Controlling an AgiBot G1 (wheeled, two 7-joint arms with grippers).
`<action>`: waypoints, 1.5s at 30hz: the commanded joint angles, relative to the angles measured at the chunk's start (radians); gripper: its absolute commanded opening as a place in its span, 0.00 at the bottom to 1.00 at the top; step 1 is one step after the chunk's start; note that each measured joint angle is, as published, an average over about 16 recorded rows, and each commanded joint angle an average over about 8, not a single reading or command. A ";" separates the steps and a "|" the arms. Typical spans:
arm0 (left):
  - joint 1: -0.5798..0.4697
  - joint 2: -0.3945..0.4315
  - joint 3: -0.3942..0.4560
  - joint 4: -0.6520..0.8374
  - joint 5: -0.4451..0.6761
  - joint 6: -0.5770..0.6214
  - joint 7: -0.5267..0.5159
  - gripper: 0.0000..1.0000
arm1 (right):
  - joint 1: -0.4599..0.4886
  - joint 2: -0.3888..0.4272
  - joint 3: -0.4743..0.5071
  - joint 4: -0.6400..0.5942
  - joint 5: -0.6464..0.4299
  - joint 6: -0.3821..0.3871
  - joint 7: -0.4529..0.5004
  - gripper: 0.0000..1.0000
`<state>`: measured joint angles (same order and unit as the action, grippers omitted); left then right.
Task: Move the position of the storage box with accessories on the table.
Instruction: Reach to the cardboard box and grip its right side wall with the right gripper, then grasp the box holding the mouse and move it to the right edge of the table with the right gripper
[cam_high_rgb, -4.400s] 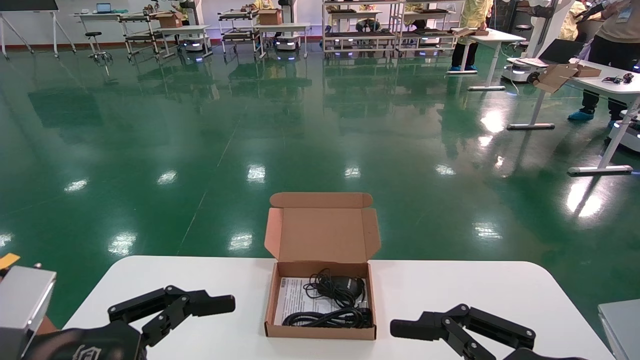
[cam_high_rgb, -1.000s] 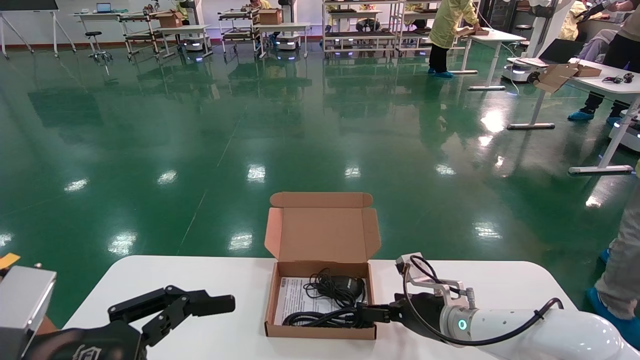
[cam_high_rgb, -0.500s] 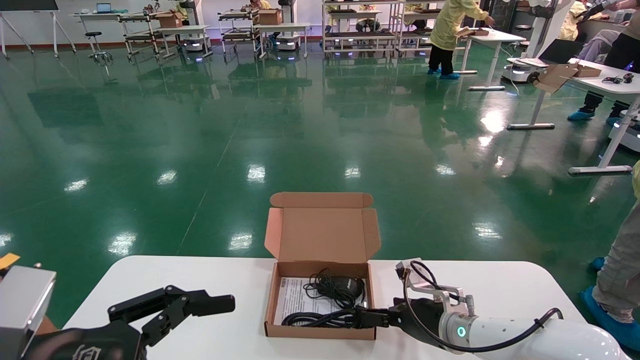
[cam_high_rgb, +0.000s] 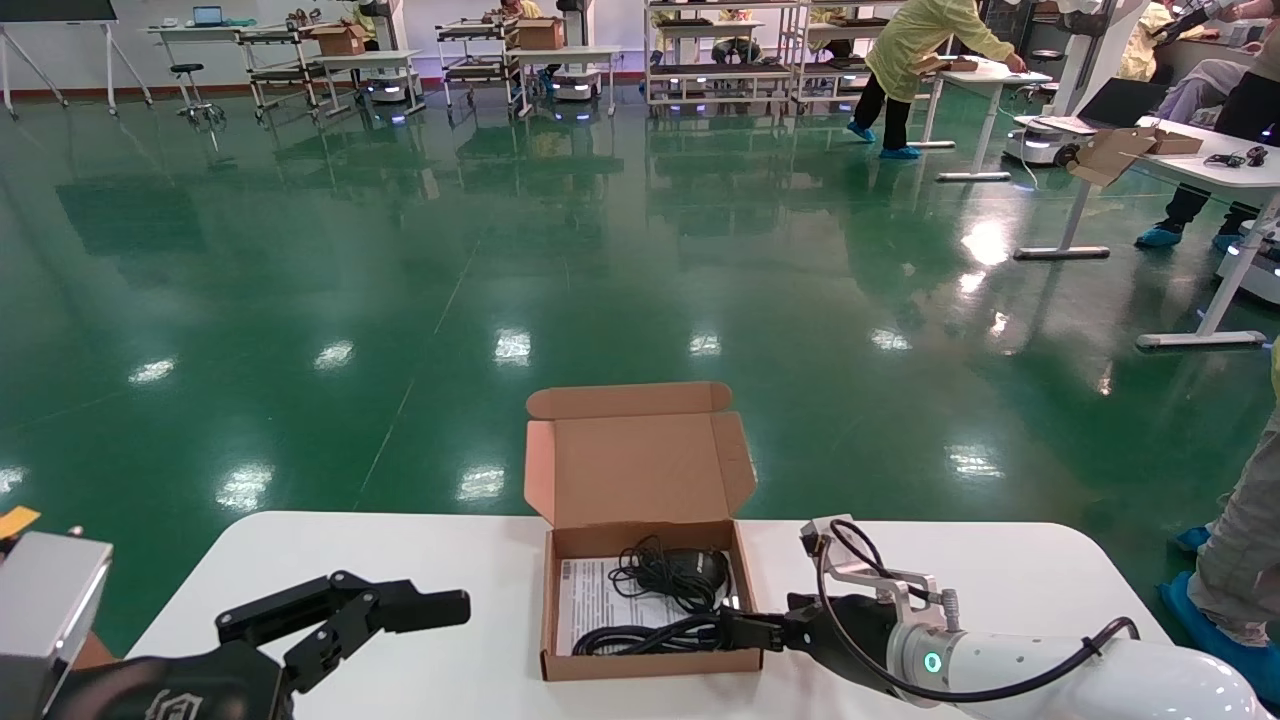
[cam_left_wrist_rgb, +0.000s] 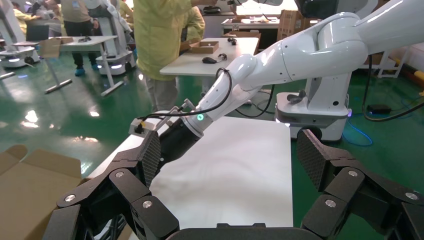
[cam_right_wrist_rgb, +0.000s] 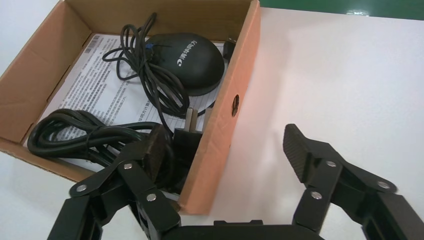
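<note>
The storage box (cam_high_rgb: 648, 600) sits on the table (cam_high_rgb: 1000, 570) about midway between the table's left and right edges, its back wall near the far edge and its hinged lid standing open towards the far edge. Its long axis runs roughly from the near edge to the far edge, and it lies slightly askew to the table's edges. Inside lie the accessories (cam_right_wrist_rgb: 150, 95): coiled black cables, a black mouse and a printed sheet beneath them. The right gripper (cam_high_rgb: 745, 628) is at the box's right wall near the front right corner, reaching in from the right side of the table. In the right wrist view its fingers (cam_right_wrist_rgb: 305, 150) are spread and straddle that wall: one finger is inside the box among the cables, the other outside over bare white table, with a clear gap between it and the cardboard. So the wall to be gripped lies between the jaws rather than ahead of them, and the coming move seems to turn on closing across this thin wall without catching a cable. The left gripper (cam_high_rgb: 400, 610) hovers spread open over the near left corner of the table, well apart from the box, so the right arm is plainly the nearer one.
</note>
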<state>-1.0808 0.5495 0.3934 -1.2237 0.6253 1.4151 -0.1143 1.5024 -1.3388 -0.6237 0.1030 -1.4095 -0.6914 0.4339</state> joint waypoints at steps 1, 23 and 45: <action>0.000 0.000 0.000 0.000 0.000 0.000 0.000 1.00 | 0.001 0.002 0.000 -0.006 0.002 -0.001 -0.002 0.00; 0.000 0.000 0.000 0.000 0.000 0.000 0.000 1.00 | 0.029 0.039 0.014 -0.055 0.029 -0.064 -0.033 0.00; 0.000 0.000 0.000 0.000 0.000 0.000 0.000 1.00 | 0.078 0.096 0.020 -0.059 0.037 -0.139 -0.061 0.00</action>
<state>-1.0808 0.5494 0.3934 -1.2237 0.6253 1.4151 -0.1143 1.5864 -1.2389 -0.6042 0.0466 -1.3728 -0.8380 0.3718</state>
